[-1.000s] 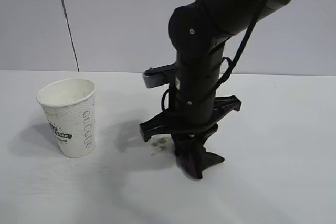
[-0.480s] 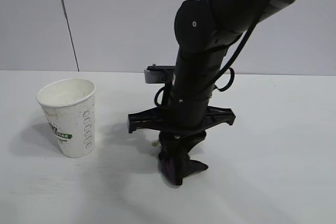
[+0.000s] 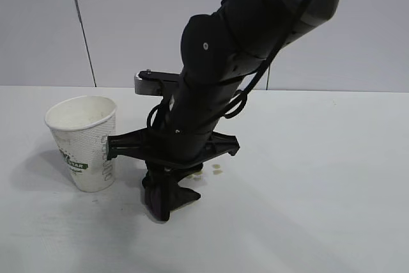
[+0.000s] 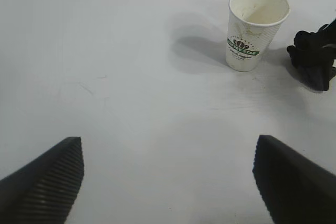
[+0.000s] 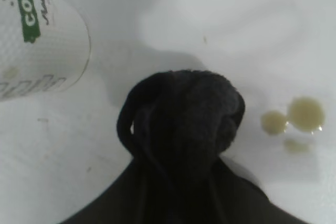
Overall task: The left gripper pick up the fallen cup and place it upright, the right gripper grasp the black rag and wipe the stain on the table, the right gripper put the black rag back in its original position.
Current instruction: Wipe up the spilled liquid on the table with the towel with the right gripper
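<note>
The white paper cup [image 3: 86, 145] stands upright on the table [image 3: 319, 190] at the left; it also shows in the left wrist view [image 4: 255, 30] and the right wrist view [image 5: 37, 40]. My right gripper [image 3: 167, 204] points down, shut on the black rag [image 3: 153, 197], and presses it on the table just right of the cup. In the right wrist view the rag [image 5: 184, 114] bulges over the fingertips. A few brown drops of the stain [image 3: 211, 171] lie to the right of the rag, and show in the right wrist view [image 5: 304, 114]. My left gripper [image 4: 168, 182] is open and empty, well away from the cup.
A grey wall stands behind the table. The right arm [image 3: 243, 43] leans in from the upper right over the table's middle. The cup is close to the left of the rag, with a narrow gap between them.
My right gripper has dragged the rag leftwards across the table, over the stain, towards the cup. A few drops now show to the right of the rag. The cup has not moved.
</note>
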`<state>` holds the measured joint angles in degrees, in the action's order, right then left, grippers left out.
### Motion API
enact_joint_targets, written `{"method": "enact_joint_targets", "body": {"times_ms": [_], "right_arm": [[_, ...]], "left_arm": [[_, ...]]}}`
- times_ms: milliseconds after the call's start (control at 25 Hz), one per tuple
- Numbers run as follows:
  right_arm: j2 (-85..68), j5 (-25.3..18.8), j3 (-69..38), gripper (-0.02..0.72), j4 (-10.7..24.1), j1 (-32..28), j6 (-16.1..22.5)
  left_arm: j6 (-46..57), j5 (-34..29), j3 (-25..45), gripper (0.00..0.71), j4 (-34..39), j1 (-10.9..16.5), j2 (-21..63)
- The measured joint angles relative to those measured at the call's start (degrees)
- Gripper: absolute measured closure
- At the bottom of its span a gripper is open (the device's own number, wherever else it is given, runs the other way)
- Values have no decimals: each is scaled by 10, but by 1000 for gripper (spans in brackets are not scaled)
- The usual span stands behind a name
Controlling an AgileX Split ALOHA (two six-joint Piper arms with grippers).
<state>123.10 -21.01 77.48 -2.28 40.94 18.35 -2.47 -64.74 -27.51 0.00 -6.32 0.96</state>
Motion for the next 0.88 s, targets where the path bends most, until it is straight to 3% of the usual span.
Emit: {"method": "enact_joint_targets", "body": {"times_ms": [280, 800, 880], "right_arm": [[9, 8, 3, 564, 23, -21, 0], [-1, -138, 16, 564, 158, -124, -1], [-3, -157, 17, 564, 165, -129, -9]], "left_arm": [[0, 0, 0, 78, 0, 0, 0], [0, 0, 0, 78, 0, 0, 0], [0, 0, 0, 78, 0, 0, 0]]}}
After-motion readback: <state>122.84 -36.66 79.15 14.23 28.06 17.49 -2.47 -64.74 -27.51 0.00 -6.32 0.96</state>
